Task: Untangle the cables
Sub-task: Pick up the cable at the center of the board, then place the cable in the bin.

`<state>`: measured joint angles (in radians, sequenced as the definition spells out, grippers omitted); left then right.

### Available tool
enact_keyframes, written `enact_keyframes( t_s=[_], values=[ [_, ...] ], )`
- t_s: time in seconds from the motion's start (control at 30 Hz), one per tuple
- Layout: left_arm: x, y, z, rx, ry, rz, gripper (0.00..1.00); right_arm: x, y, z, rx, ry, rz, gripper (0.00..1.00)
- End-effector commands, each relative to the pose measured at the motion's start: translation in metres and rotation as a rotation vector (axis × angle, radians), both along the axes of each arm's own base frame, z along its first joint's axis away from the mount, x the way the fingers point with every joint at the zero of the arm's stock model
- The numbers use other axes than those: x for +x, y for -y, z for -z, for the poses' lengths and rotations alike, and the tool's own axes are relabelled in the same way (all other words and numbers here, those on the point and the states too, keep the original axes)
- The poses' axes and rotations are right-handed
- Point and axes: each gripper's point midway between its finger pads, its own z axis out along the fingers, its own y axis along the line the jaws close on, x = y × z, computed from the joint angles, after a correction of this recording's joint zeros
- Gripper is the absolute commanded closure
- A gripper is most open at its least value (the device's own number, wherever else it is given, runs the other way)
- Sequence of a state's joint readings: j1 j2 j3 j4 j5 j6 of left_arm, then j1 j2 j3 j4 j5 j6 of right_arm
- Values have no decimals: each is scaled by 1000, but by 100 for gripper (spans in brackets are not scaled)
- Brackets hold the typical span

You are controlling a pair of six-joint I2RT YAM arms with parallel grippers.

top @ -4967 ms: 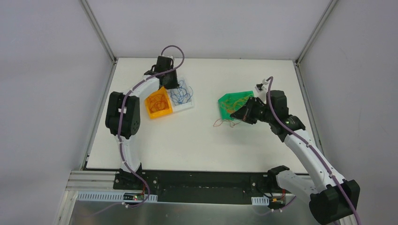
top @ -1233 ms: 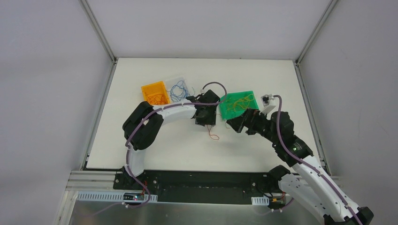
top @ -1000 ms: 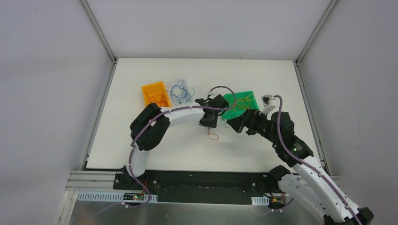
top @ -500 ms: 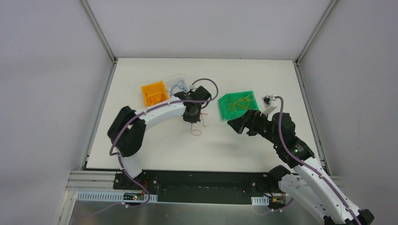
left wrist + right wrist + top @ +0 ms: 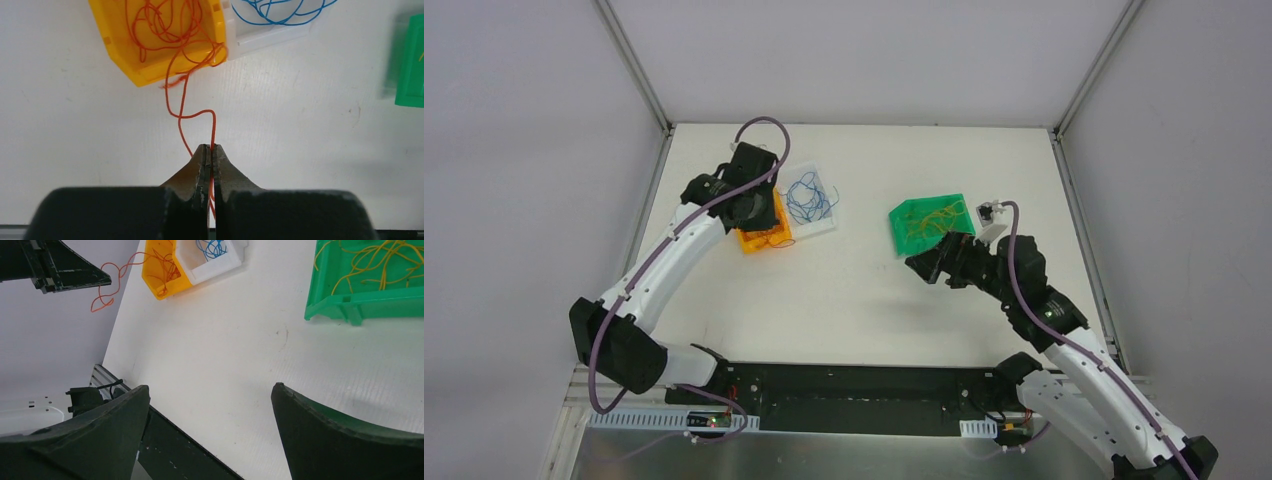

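Observation:
My left gripper (image 5: 210,147) is shut on a thin orange-red cable (image 5: 181,107). The cable runs from its tips up over the rim of the orange bin (image 5: 150,75), onto a tangle of like cables (image 5: 160,25). From above, the left gripper (image 5: 749,208) hangs over that orange bin (image 5: 752,241). Blue cables (image 5: 809,197) lie in the white bin (image 5: 824,226). Yellow-orange cables (image 5: 934,218) lie in the green tray (image 5: 896,232). My right gripper (image 5: 211,387) is open and holds nothing; it hovers over bare table just in front of the green tray (image 5: 370,302).
The orange and white bins sit side by side at the back left and the green tray at the back right. White table lies between them. The table's dark front rail (image 5: 170,450) shows under the right fingers. Grey walls close in the table's sides and back.
The left gripper closed on the orange-red cable near the green tray. The left arm then swung left, carrying it to the orange bin. The right arm has barely moved.

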<state>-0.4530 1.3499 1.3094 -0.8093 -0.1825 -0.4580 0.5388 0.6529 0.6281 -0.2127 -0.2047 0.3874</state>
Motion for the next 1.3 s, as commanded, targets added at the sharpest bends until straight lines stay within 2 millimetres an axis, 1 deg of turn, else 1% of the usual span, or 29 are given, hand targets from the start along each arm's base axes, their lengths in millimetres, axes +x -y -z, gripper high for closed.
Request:
enact_keyframes(
  t_s=[0.0,0.1,0.17,0.3,0.43,0.6,0.7,0.73,0.8,0.87,0.9,1.03,1.1,1.23,1.27],
  values=[
    [-10,-11,-39,-31,38,33,100,4,-8,-34,58,75,-25,5],
    [-9,-14,-62,-54,82,34,100,4,-9,-36,60,75,-31,5],
    [-6,-20,-68,-43,95,24,100,4,-10,-37,64,74,-32,5],
    [5,-31,-69,-36,88,-15,100,3,-11,-38,69,74,-38,5],
    [19,-37,-70,-26,84,-39,100,3,-11,-38,72,74,-40,5],
    [41,-49,-64,6,78,-79,100,3,-11,-37,71,71,-40,5],
    [63,-55,-43,-7,51,-117,100,4,-12,-36,71,64,-41,5],
    [73,-55,-28,-15,17,-128,100,4,-13,-36,73,63,-41,5],
    [85,-56,-4,-19,-23,-156,100,5,-13,-36,77,61,-40,5],
    [98,-53,15,-42,-28,-176,100,5,-13,-36,77,64,-38,5],
    [106,-56,22,-37,-15,-194,100,5,-13,-36,75,67,-38,5],
    [128,-85,61,74,-46,-289,100,3,-8,-38,55,79,-28,5],
    [139,-90,76,115,-68,-300,100,3,-6,-38,47,84,-22,5],
    [158,-99,90,201,-52,-331,100,3,-4,-38,42,85,-15,5],
    [162,-98,94,206,-47,-329,100,3,-4,-38,41,83,-15,5]
  ],
)
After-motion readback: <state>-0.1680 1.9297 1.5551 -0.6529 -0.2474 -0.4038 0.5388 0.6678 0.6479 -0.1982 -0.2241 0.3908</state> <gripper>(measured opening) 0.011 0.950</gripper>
